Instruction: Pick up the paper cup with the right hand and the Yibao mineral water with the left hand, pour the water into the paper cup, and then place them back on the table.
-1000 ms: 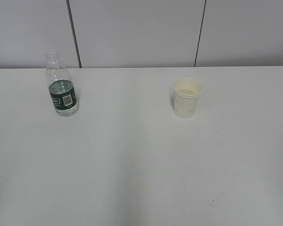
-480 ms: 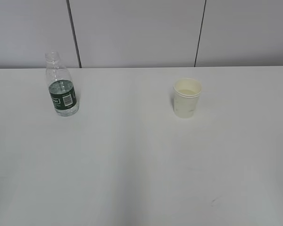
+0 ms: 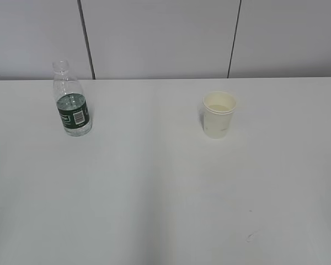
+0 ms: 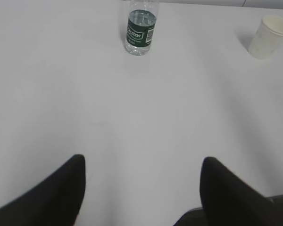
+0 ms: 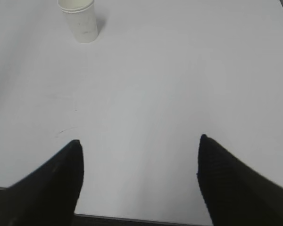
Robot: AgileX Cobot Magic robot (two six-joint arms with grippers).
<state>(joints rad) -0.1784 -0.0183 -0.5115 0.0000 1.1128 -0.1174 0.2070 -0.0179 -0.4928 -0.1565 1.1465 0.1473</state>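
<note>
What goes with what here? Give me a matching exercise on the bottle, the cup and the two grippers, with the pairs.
Column one:
1. Yibao mineral water
2. paper cup
3. left gripper
4. right gripper

Column two:
A. open, cup ahead to its left
B. upright, table's left side
C. open, bottle ahead
D. upright, right of centre

Pairs: 1-B, 2-D, 3-C, 4-A

bottle (image 4: 141,28) top cut off by left wrist frame edge, paper cup (image 5: 79,19) rim cropped in right wrist view
</note>
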